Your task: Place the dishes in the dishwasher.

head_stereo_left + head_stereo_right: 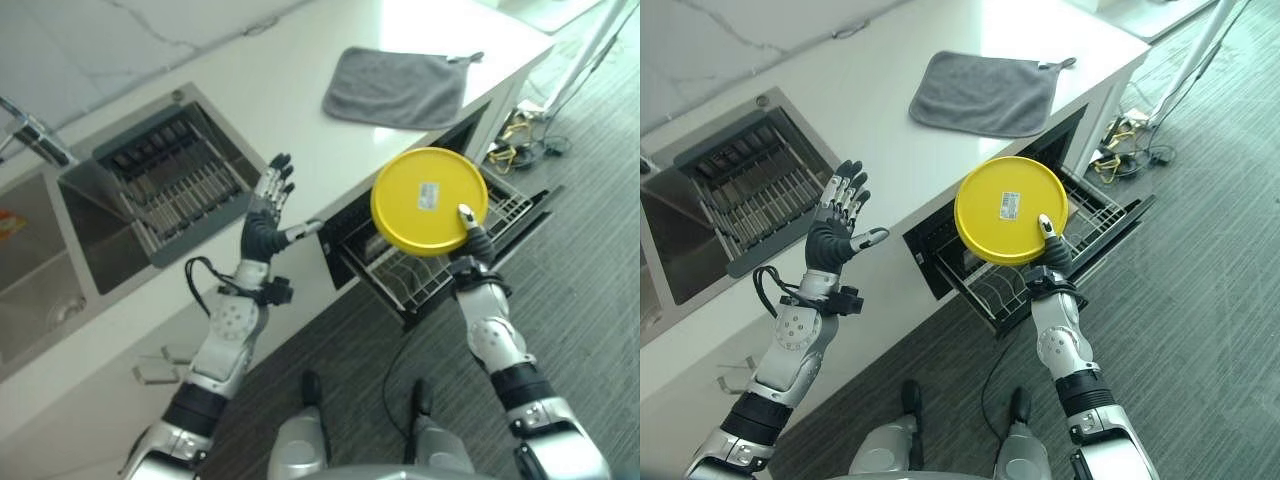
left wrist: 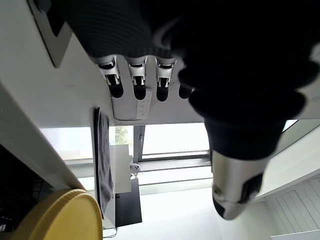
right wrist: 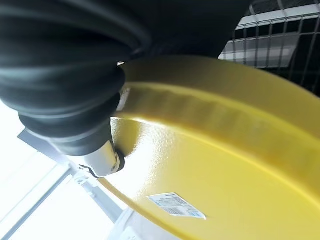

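We see the right hand (image 1: 470, 232) pinching the lower rim of the yellow plate (image 1: 428, 200), thumb on its underside (the face bearing a white label). The plate is held raised and tilted above the pulled-out wire rack (image 1: 440, 262) of the dishwasher (image 1: 350, 240), which opens below the front edge of the worktop (image 1: 290, 90). The left hand (image 1: 840, 225) is raised with fingers spread, holding nothing. A grey cloth (image 1: 395, 88) lies near the worktop's right end; a dish drainer (image 1: 175, 180) sits in the sink (image 1: 40, 260).
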